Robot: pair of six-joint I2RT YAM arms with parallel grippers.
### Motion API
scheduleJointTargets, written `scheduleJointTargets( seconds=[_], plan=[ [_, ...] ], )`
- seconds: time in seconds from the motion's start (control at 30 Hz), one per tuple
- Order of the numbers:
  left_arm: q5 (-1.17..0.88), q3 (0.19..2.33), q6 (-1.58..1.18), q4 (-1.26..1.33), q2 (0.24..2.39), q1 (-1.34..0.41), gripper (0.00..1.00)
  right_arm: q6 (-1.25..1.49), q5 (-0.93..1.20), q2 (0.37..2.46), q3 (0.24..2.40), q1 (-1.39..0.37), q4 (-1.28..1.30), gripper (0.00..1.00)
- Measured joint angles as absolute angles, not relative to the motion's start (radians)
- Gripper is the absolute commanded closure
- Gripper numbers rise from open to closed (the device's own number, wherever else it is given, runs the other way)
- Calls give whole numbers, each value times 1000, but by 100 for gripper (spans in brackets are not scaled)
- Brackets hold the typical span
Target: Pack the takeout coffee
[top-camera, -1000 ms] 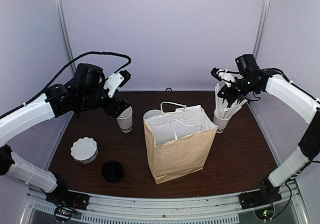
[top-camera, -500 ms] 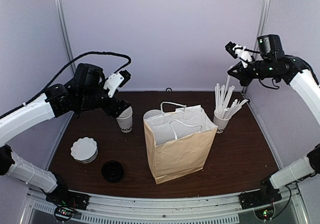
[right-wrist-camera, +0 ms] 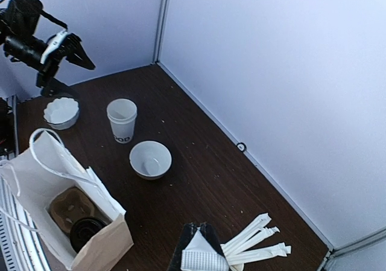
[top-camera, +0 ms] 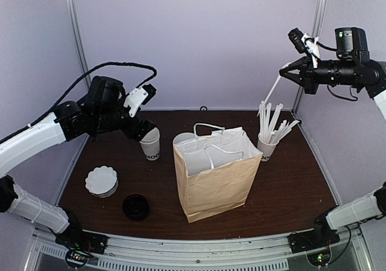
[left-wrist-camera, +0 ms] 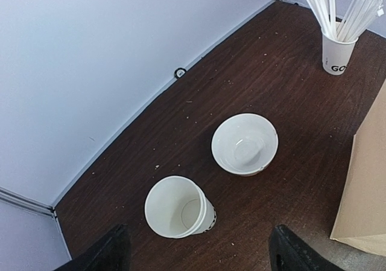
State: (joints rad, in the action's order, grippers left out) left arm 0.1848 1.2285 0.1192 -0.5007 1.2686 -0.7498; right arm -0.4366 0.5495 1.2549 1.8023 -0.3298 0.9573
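Coffee [right-wrist-camera: 87, 232] down inside bag [top-camera: 214, 183], only black lid showing, next to brown tray [right-wrist-camera: 71, 207]. Bag upright mid-desk [top-camera: 289, 186]. Right pincer [top-camera: 284, 73] high above stick cup [top-camera: 266, 147], pinching one white stick [top-camera: 272, 91]. Left pincer [left-wrist-camera: 199, 253] spread wide, hovering over lidless cup [left-wrist-camera: 178, 206].

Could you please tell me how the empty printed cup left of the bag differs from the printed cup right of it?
The empty cup holds nothing; the stick cup is crammed with white sticks. The empty cup sits close by the open left gripper; the stick cup stands free, the right gripper high above it pinching one stick. Both are upright, lidless, white with black lettering.
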Motion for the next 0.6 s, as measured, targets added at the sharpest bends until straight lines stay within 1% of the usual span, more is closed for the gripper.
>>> scheduleJointTargets(
  seconds=[0.27, 0.6],
  plan=[
    [186, 1228, 122, -501, 1269, -730, 17, -432, 772, 1255, 1892, -330, 1031, 100],
    [186, 1228, 123, -501, 1269, -725, 17, -433, 984, 1256, 1909, -330, 1111, 100]
  ],
)
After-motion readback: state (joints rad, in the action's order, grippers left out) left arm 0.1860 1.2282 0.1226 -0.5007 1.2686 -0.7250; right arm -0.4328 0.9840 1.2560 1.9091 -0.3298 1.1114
